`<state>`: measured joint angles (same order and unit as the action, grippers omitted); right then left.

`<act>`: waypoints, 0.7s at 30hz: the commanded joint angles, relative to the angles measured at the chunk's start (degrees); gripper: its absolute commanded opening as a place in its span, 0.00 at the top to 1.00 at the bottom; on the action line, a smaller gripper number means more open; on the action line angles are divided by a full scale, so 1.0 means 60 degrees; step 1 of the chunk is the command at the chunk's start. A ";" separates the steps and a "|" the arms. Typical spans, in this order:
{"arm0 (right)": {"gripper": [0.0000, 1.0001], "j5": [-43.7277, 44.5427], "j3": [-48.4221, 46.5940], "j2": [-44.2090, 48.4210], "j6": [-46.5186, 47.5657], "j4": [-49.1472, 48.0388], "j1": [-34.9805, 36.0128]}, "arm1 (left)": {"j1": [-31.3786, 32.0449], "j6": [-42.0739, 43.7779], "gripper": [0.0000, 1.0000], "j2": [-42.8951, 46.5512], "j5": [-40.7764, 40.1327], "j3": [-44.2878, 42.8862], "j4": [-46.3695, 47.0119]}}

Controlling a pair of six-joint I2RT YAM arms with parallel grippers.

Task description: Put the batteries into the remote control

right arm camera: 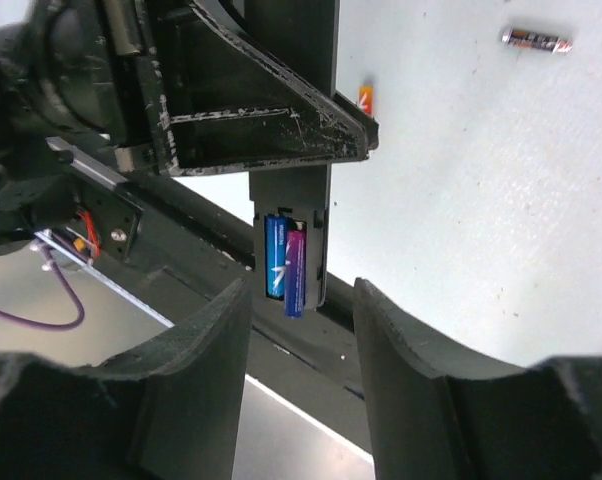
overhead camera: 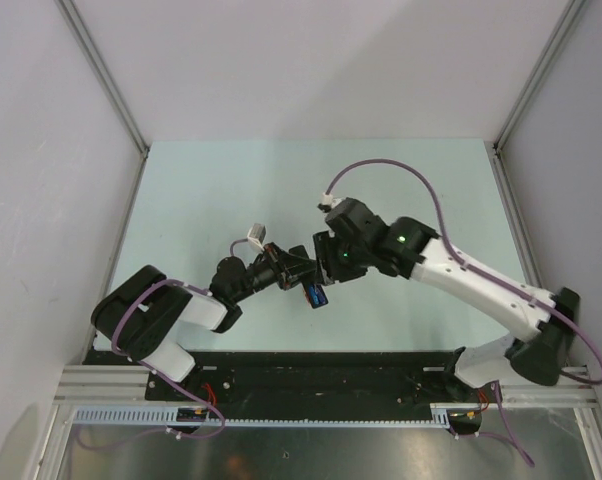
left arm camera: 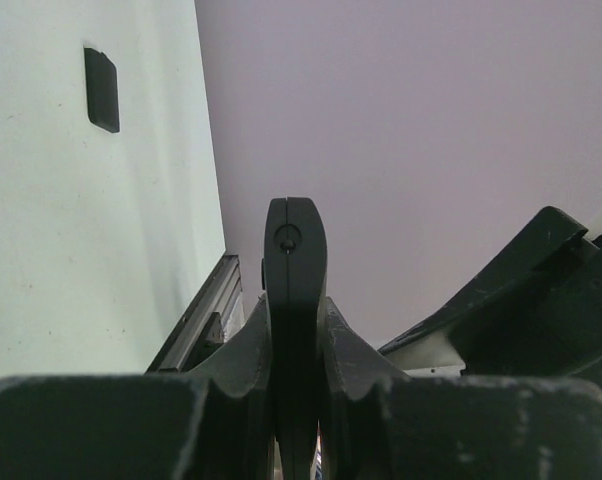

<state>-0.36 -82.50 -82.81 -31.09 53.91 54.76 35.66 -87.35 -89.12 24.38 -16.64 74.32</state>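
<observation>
Top external view gives the whole layout: on the pale surface (overhead camera: 231, 190) the two arms meet over the middle, the left hand (overhead camera: 297, 268) and the right hand (overhead camera: 323, 266) close together, and the remote control (overhead camera: 315, 292) hangs just below them with a spot of blue showing. It does not show how either hand is set.

Left wrist view settles one of them: the left hand is clamped on the remote control, seen edge-on as a thin black bar between its fingers. Far beyond the remote control lies a flat black piece (left arm camera: 101, 90), probably the slot's cover, which no other view shows.

Right wrist view shows the right hand's fingers spread apart and holding nothing, with the remote control's lower end in line between them. Here the slot itself is clearly visible: two blue batteries (right arm camera: 286, 268) lie in it side by side. One juts slightly past the slot's end, so it may not be fully seated.

Well away from the remote control a loose battery (right arm camera: 536, 40) lies on the surface. A red-orange cell (right arm camera: 365, 98) peeks out from behind the left hand.

Loading looks mostly done; seating and closing appear to remain.
</observation>
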 commanded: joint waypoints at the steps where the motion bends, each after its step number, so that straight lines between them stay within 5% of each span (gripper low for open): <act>1: 0.49 0.0720 0.1351 0.2107 -0.0311 -0.2123 -0.0162 | 0.0033 -0.0513 1.00 0.0278 0.0009 -0.0170 0.2817; 5: 0.42 -0.0113 0.4705 0.4568 -0.0910 -0.6568 -0.0382 | -0.0127 -0.0836 1.00 0.0366 0.0140 -0.0506 0.2847; 8: 0.32 -0.0261 0.6364 0.5772 -0.1117 -0.8276 -0.0469 | -0.0201 -0.1012 1.00 0.0483 0.0214 -0.0653 0.2847; 11: 0.20 -0.1154 0.6645 0.5804 -0.0649 -0.8515 -0.0631 | -0.0201 -0.1100 1.00 0.0615 0.0184 -0.0799 0.2847; 21: 0.13 -0.3132 0.8768 0.6447 -0.1043 -1.1751 -0.1685 | -0.0230 -0.1451 1.00 0.0923 0.0082 -0.0990 0.2847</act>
<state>-12.49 -32.42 -45.69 -35.64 -3.66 47.33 34.68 -93.69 -85.80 24.69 -20.43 74.56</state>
